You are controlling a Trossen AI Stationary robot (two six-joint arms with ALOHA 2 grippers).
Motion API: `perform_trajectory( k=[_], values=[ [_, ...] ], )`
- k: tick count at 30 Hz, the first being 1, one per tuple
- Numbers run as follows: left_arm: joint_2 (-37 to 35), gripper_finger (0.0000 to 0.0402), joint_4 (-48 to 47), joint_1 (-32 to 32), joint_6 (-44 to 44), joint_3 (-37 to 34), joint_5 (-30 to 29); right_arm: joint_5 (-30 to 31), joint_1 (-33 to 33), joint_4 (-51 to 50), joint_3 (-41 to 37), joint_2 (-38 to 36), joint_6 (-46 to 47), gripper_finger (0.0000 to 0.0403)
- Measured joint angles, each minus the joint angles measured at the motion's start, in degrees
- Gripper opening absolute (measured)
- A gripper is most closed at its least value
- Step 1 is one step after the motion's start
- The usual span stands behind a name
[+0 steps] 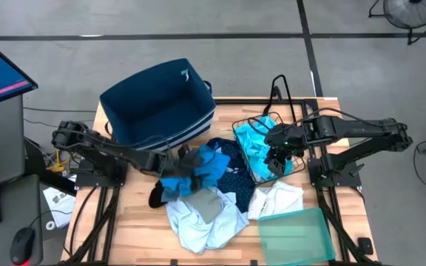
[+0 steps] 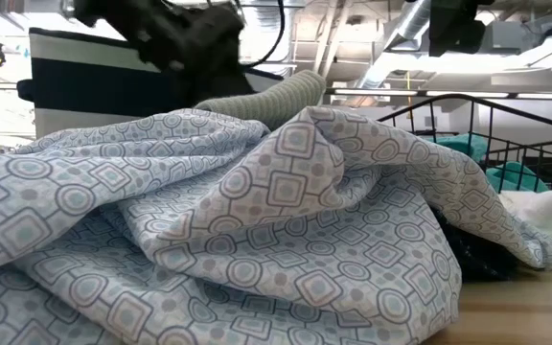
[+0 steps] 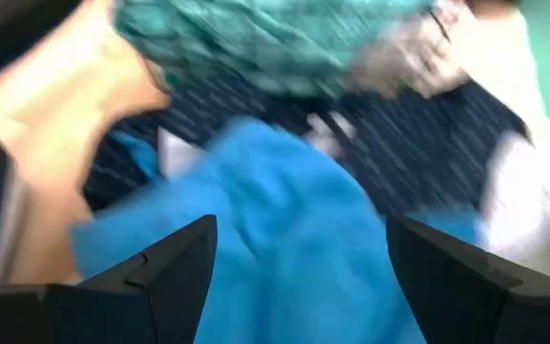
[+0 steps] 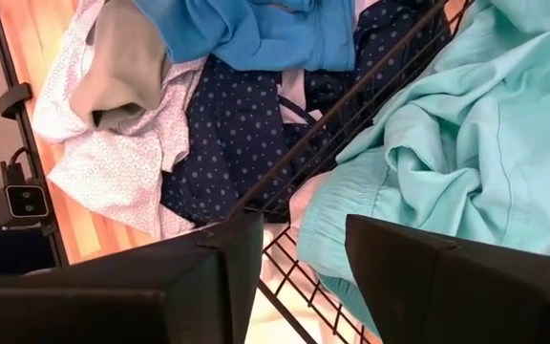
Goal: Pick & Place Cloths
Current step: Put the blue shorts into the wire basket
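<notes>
Two sets of jaws over one wooden table (image 1: 135,222); several cloths heaped between them.

Left gripper (image 1: 186,164): low over the bright blue cloth (image 1: 198,171) at mid-table, just in front of the navy striped bin (image 1: 157,103). Jaws wide, nothing clamped; in the left wrist view the blue cloth (image 3: 256,239) directly beneath and between both fingers (image 3: 175,263), touching or not cannot be told.

Right gripper (image 1: 279,153): above the black wire basket (image 1: 251,125) at the table's right side. Jaws moderately apart, nothing held; in the right wrist view pale turquoise cloth (image 4: 447,134) just beyond the fingers (image 4: 418,277), inside the basket wire (image 4: 351,115).

Seen from above: green translucent tray (image 1: 294,233) at the near right corner, white cloth (image 1: 276,198) beside it, black rag (image 1: 157,196) near the left jaws, both arms entire.

Seen from the right wrist: dotted navy cloth (image 4: 227,134) outside the basket, grey piece (image 4: 122,62) lying on the pale patterned cloth (image 4: 103,162).

Seen at table height: patterned cloth (image 2: 257,230) filling the foreground and hiding most of the heap; grey ribbed fabric (image 2: 266,96) on top; bin (image 2: 94,72) behind.

Open room: bare wood along the near left edge, away from both jaws; right side crowded by basket and tray.
</notes>
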Motion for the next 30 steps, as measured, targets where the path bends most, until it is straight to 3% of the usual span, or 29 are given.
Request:
perform_trajectory(
  k=[11,17,26,30],
  values=[
    [0.61,0.0285,0.47,8.63,3.09,-0.07,3.53,0.0,0.0,-0.04,0.0,0.0,0.0,0.0142],
    [2.46,0.0285,0.58,7.33,4.43,-0.01,4.27,0.0,-0.02,-0.04,0.0,0.0,0.0,0.0137],
    [11.31,0.0284,1.99,6.08,2.42,-0.07,4.35,0.0,-0.04,0.66,0.0,0.0,0.0,0.0138],
    [12.24,0.0249,1.98,6.09,2.14,-0.04,5.21,0.0,-0.01,0.6,0.0,0.0,0.89,0.0134]
  ],
)
